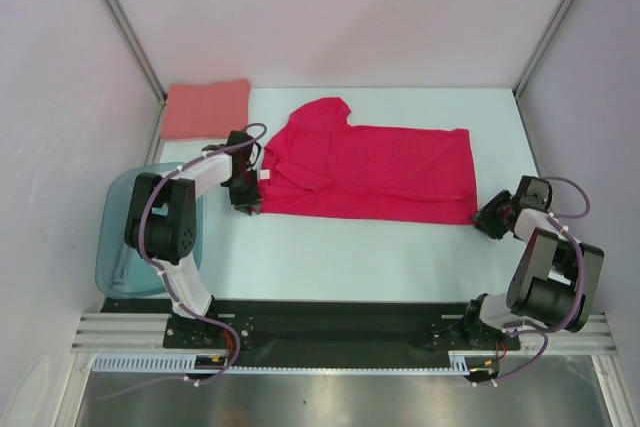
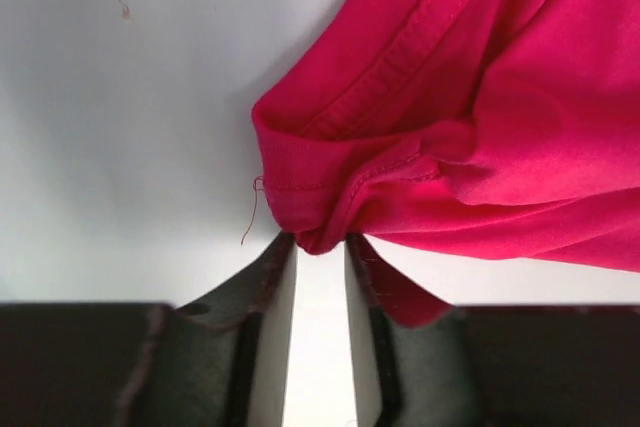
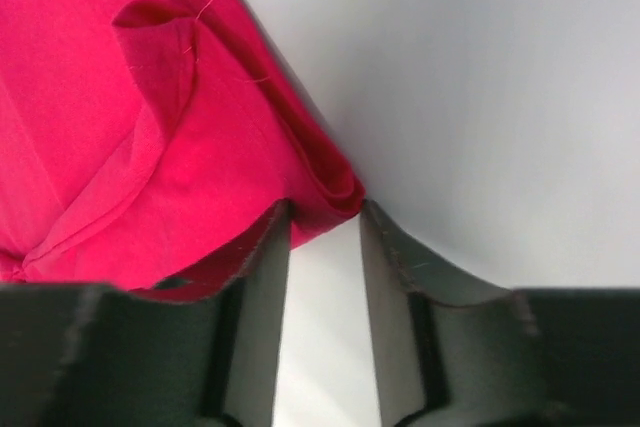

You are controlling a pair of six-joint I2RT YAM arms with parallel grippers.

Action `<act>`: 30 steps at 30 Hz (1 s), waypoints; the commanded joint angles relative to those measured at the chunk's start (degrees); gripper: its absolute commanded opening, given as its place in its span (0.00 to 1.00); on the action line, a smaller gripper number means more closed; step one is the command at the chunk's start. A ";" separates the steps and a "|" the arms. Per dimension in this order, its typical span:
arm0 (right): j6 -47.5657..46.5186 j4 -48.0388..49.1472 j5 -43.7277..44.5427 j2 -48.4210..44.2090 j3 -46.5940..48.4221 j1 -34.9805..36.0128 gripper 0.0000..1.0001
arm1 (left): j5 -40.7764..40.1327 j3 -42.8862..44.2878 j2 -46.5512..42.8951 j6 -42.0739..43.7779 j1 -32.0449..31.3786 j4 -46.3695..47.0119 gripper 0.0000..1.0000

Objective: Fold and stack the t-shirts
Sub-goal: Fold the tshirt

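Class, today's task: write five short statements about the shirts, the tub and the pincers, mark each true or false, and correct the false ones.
1. The crimson t-shirt lies between the left pincer and the right pincer. True.
2. The salmon-pink t-shirt lies on top of the crimson one. False: it lies folded, apart, at the far left corner.
3. The teal tub stands on the right. False: it stands at the left.
4. The right pincer's jaws are pressed together. False: a gap shows between them, with the shirt's corner at their tips.
5. The left pincer is at the shirt's near left corner. True.
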 commanded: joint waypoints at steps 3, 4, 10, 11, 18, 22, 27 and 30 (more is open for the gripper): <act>0.23 0.12 3.25 0.90 -0.70 0.04 0.28 | -0.53 2.88 1.24 -0.04 0.61 0.81 0.18; 0.14 0.03 3.51 0.72 -0.96 -0.13 0.26 | -0.88 3.15 1.50 0.14 0.61 0.64 0.14; 0.14 -3.30 9.56 -0.77 -1.32 -0.84 0.00 | -3.78 3.86 1.77 -1.87 0.88 -1.21 0.00; 1.10 -4.70 12.63 -1.56 -2.28 -1.01 0.00 | -4.92 3.16 1.51 -2.31 0.88 -1.38 0.00; 2.95 -9.19 17.75 -4.64 -2.11 -1.54 0.00 | -4.23 -2.73 -1.13 -6.44 0.88 -0.25 0.00; 3.30 -10.34 18.19 -4.64 -2.11 -1.72 0.00 | -2.82 -4.41 -1.74 -6.98 0.88 0.46 0.00; 2.07 -11.57 17.32 -5.78 -0.36 -2.15 0.14 | -1.68 -6.51 -7.34 -6.45 0.88 -0.15 0.19; 0.93 -12.54 15.82 -7.97 1.40 -2.24 0.36 | -2.81 -7.40 -13.32 -6.27 0.88 -1.12 0.46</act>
